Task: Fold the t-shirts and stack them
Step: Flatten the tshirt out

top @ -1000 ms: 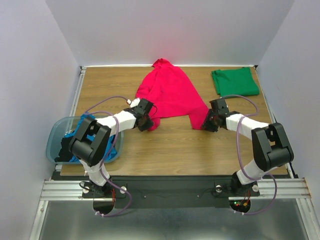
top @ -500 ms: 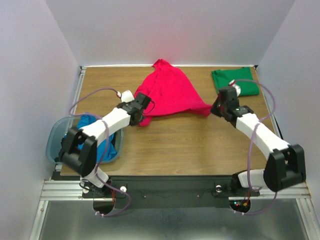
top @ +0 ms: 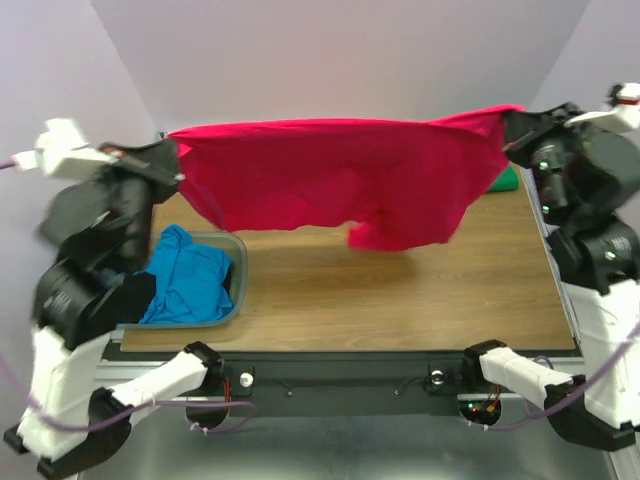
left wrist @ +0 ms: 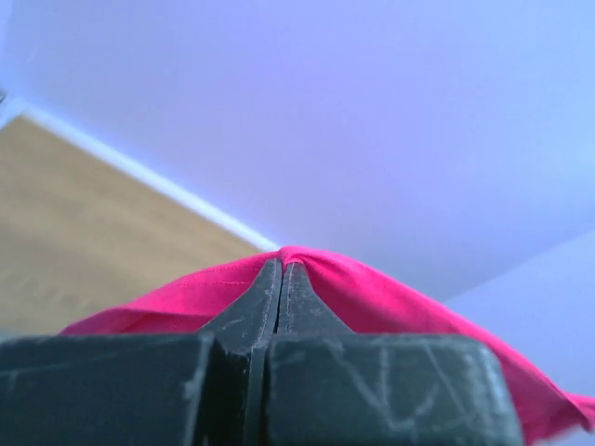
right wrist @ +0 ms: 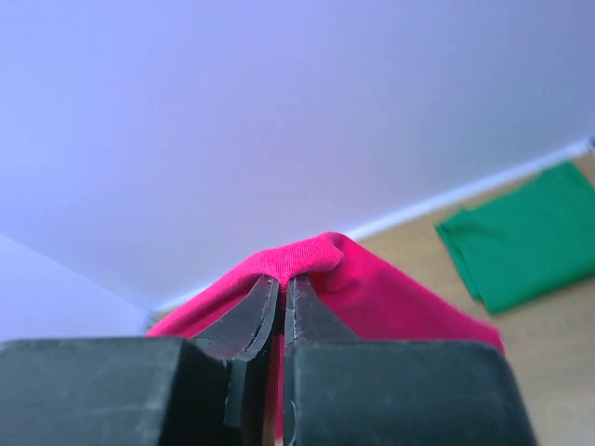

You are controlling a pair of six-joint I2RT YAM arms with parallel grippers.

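The crimson-pink t-shirt [top: 330, 185] is hanging in the air over the table [top: 400, 295], stretched wide between the two grippers. Its upper edge is running almost straight from one side of the workspace to the other. The body is drooping below that edge in soft folds, and one loose flap is dangling lowest, right of centre.

The left gripper [top: 168, 162] is clamping the left end of the upper edge. In the left wrist view, its fingers [left wrist: 251, 311] are pressing flat together, with a fold of crimson cloth emerging at the tips.

The right gripper [top: 510, 125] is clamping the right end. In the right wrist view, its fingers [right wrist: 311, 321] are showing only a thin slit between them, and the cloth is bunching over the tips.

The green t-shirt [right wrist: 525, 237] is lying folded flat at the far right of the table. The bright blue t-shirt [top: 190, 285] is lying crumpled in the translucent tub [top: 243, 262] at the near left.
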